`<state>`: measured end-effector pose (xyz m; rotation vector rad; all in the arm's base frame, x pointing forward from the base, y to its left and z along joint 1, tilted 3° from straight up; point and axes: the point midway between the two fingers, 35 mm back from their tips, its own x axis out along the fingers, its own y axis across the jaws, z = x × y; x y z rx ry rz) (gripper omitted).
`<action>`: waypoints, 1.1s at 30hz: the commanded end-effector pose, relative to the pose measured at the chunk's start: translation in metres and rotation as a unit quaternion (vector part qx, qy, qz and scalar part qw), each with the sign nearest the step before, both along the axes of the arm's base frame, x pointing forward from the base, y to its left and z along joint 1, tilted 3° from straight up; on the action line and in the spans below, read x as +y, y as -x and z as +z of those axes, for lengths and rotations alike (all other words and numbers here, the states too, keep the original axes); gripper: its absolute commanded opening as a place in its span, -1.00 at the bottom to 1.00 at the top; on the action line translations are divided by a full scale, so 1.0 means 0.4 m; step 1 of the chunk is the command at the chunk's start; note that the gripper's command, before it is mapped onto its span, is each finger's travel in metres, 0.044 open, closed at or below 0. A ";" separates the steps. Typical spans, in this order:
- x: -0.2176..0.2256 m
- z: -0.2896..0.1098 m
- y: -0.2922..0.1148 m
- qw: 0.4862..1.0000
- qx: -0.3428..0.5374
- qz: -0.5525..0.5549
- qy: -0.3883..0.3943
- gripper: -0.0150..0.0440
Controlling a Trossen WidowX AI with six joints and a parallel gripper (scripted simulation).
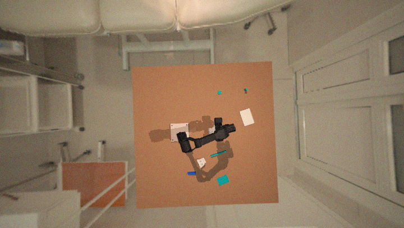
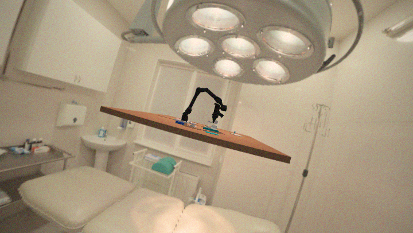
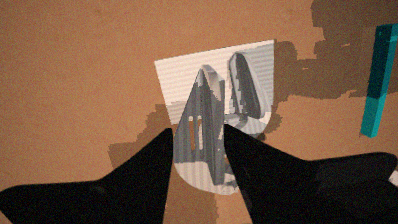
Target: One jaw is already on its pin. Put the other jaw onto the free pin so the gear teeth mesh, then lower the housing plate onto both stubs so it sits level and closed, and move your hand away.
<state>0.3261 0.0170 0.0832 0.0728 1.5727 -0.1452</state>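
My gripper point(image 2: 214, 121) point(image 3: 197, 131) is shut on a grey-white jaw point(image 3: 186, 150), which has slots and a rounded, toothed end towards my hand. The held jaw is above the table, overlapping the white base point(image 3: 172, 80) in the wrist view. The other jaw point(image 3: 248, 87) is at the right side of that base, beside the held one, with a small gap between them in view. The free pin is hidden. In the top view the arm covers the gripper and most of the base. A small white plate with two round marks point(image 1: 201, 162), seemingly the housing plate, lies apart on the table.
A teal bar point(image 1: 217, 154) point(image 3: 378, 82) lies right of the base in the wrist view. A teal block point(image 1: 223, 179), a blue piece point(image 1: 191, 173), a white rectangle point(image 1: 247, 117) and two small teal pieces point(image 1: 219, 92) point(image 1: 246, 89) are on the brown table point(image 1: 158, 93).
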 end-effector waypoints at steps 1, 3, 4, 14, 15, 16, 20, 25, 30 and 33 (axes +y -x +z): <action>0.000 -0.020 0.001 1.000 0.002 -0.001 -0.001 -0.04; -0.001 -0.028 0.001 1.000 0.002 -0.001 -0.001 -0.04; -0.001 -0.032 0.001 1.000 0.002 -0.001 -0.001 -0.04; -0.003 -0.073 0.003 1.000 0.002 -0.001 -0.001 -0.04; -0.003 -0.077 0.003 1.000 0.002 -0.001 -0.001 -0.04; -0.003 -0.081 0.003 1.000 0.002 -0.001 -0.001 -0.04; -0.004 -0.097 0.005 1.000 0.002 -0.001 -0.001 -0.04; -0.004 -0.099 0.005 1.000 0.002 -0.001 -0.001 -0.04; -0.004 -0.099 0.005 1.000 0.002 -0.001 -0.001 -0.04; -0.004 -0.099 0.005 1.000 0.002 -0.001 -0.001 -0.04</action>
